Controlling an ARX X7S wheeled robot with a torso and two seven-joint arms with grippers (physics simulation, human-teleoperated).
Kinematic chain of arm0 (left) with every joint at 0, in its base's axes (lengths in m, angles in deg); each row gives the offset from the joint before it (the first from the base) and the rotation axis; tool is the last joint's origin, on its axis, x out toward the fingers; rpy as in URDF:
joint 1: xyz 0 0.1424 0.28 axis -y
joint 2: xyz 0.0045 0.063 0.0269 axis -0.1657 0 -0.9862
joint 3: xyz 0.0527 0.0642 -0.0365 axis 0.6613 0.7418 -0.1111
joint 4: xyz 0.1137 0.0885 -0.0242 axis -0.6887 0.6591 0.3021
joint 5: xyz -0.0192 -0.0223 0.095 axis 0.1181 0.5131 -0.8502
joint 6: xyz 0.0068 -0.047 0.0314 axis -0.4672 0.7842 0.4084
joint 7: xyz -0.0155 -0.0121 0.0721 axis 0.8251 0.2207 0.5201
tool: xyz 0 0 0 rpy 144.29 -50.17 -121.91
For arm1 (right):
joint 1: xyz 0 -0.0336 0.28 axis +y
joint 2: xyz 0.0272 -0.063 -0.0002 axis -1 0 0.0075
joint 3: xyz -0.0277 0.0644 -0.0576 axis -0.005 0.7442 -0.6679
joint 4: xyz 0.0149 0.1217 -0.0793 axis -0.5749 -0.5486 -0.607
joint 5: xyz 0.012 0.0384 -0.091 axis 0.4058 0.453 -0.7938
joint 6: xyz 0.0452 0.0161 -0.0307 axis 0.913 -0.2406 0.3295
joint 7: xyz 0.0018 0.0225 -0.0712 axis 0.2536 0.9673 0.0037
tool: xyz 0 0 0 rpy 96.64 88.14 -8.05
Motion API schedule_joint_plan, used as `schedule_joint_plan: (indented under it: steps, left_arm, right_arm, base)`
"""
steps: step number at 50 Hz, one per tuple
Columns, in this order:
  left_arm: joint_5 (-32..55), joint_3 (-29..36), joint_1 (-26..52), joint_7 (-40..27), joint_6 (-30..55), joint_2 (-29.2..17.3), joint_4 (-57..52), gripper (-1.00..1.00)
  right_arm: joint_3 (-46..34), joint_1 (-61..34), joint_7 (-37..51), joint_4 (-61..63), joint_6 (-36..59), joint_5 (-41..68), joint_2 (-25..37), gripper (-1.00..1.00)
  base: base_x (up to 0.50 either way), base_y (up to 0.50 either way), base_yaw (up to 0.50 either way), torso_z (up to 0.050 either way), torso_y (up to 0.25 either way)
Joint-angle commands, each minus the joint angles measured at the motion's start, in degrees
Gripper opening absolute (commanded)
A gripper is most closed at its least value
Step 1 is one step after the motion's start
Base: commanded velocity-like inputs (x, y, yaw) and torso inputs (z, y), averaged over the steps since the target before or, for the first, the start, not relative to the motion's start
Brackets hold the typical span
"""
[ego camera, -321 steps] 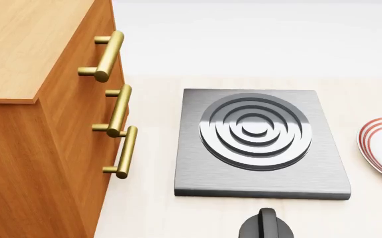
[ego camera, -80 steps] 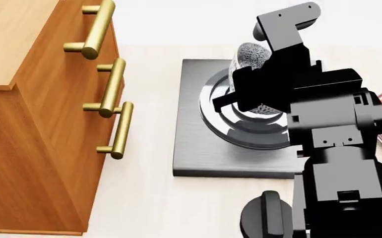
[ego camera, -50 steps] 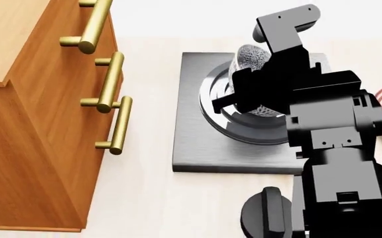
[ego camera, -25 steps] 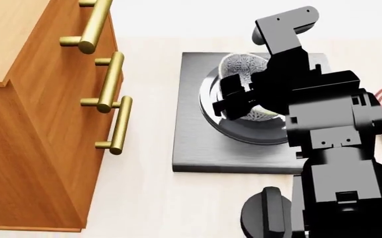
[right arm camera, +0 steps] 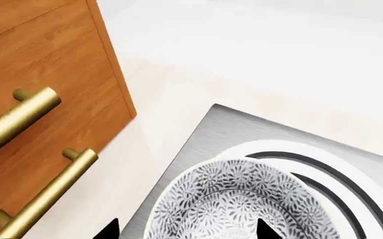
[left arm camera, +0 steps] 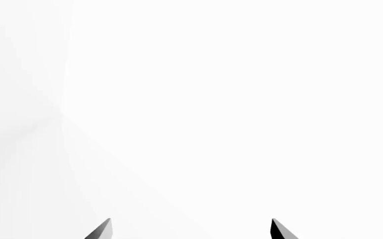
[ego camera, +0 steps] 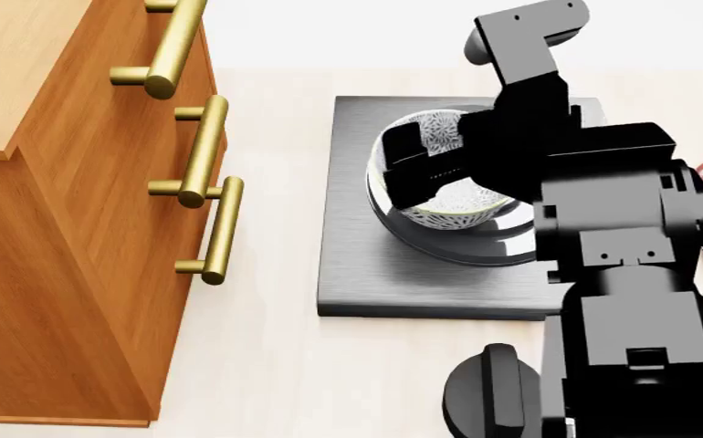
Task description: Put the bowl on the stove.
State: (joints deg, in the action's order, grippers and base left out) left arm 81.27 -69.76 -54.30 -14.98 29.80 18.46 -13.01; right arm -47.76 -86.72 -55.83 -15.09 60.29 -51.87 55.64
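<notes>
Bowl (ego camera: 449, 196) sits on stove (ego camera: 364, 274), between the opened right claw's (ego camera: 431, 169) fingers.

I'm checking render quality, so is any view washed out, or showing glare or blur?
Left wrist view: nearly blank white, only two dark fingertips showing. Head view: sharp, no glare on the dark stove rings beside the bowl. Right wrist view: white glare on the stove rings, soft, pale background.

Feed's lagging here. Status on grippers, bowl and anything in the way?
Right gripper open over the bowl. Bowl sits on the stove burner rings. Left gripper open, empty. Nothing in the way.
</notes>
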Motion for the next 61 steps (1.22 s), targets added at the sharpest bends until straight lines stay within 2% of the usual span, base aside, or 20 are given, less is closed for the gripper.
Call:
schedule_joint_plan:
  steps: [1, 17, 18, 21, 24, 28, 31, 33, 40, 50, 53, 61]
  left_arm:
    - [-1.9, -1.01, -0.02, 2.05, 0.63, 1.54, -0.47, 1.0]
    - [-3.29, -0.51, -0.09, 2.58, 0.76, 2.38, -0.77, 1.0]
    - [-3.34, -0.62, -0.09, 2.66, 0.7, 2.37, -0.82, 1.0]
    - [-3.57, -0.42, -0.06, 2.4, 0.77, 2.38, -0.67, 1.0]
    - [-3.9, -0.09, -0.06, 2.44, 0.84, 2.75, -0.75, 1.0]
    - [-4.27, 0.36, 0.01, 2.34, 0.88, 3.2, -0.71, 1.0]
    - [-4.59, 0.82, 0.04, 2.38, 0.99, 3.56, -0.59, 1.0]
    - [-4.66, 1.02, 0.15, 2.3, 0.97, 3.67, -0.44, 1.0]
    - [-5.39, 1.83, 0.18, 2.55, 1.02, 4.74, -0.21, 1.0]
    - [-5.56, 2.5, 0.15, 2.59, 1.05, 5.34, -0.08, 1.0]
    - [-5.5, 2.43, 0.04, 2.65, 0.98, 5.47, -0.03, 1.0]
    - [-5.84, 2.75, -0.23, 3.1, 0.96, 6.23, -0.01, 1.0]
  right_arm:
    - [5.24, -0.1, -4.08, 0.01, -4.67, -0.68, -0.84, 1.0]
    - [22.38, -1.65, -9.17, 0.23, -20.32, 5.19, 2.06, 1.0]
    - [22.8, 0.45, -9.47, 5.45, -18.78, 5.89, 1.88, 1.0]
    - [26.81, 10.59, -8.04, 31.23, -4.34, 11.71, 0.31, 1.0]
    - [29.63, 15.48, -7.53, 45.27, 2.02, 16.24, -1.07, 1.0]
    - [28.43, 18.26, -7.38, 49.81, 4.19, 16.55, -1.75, 1.0]
    - [30.77, 20.33, -7.22, 55.03, 5.82, 19.93, -3.05, 1.0]
    - [35.12, 22.64, -6.52, 61.79, 8.41, 25.58, -4.96, 1.0]
    - [37.18, 29.38, -2.31, 74.08, 10.99, 36.3, -7.15, 1.0]
    - [36.61, 37.95, 7.31, 85.27, 5.47, 49.41, -7.17, 1.0]
    - [36.45, 39.3, 11.05, 86.94, 1.18, 50.52, -6.99, 1.0]
    - [39.35, 42.29, 15.79, 91.95, -2.8, 57.32, -6.66, 1.0]
  base:
    - [0.0, 0.0, 0.0, 0.0, 0.0]
    - [0.0, 0.0, 0.0, 0.0, 0.0]
    - [0.0, 0.0, 0.0, 0.0, 0.0]
    - [0.0, 0.0, 0.0, 0.0, 0.0]
    - [0.0, 0.0, 0.0, 0.0, 0.0]
    - [0.0, 0.0, 0.0, 0.0, 0.0]
    - [0.0, 0.0, 0.0, 0.0, 0.0]
    - [0.0, 0.0, 0.0, 0.0, 0.0]
    - [0.0, 0.0, 0.0, 0.0, 0.0]
    - [0.0, 0.0, 0.0, 0.0, 0.0]
    - [0.0, 0.0, 0.0, 0.0, 0.0]
    - [0.0, 0.0, 0.0, 0.0, 0.0]
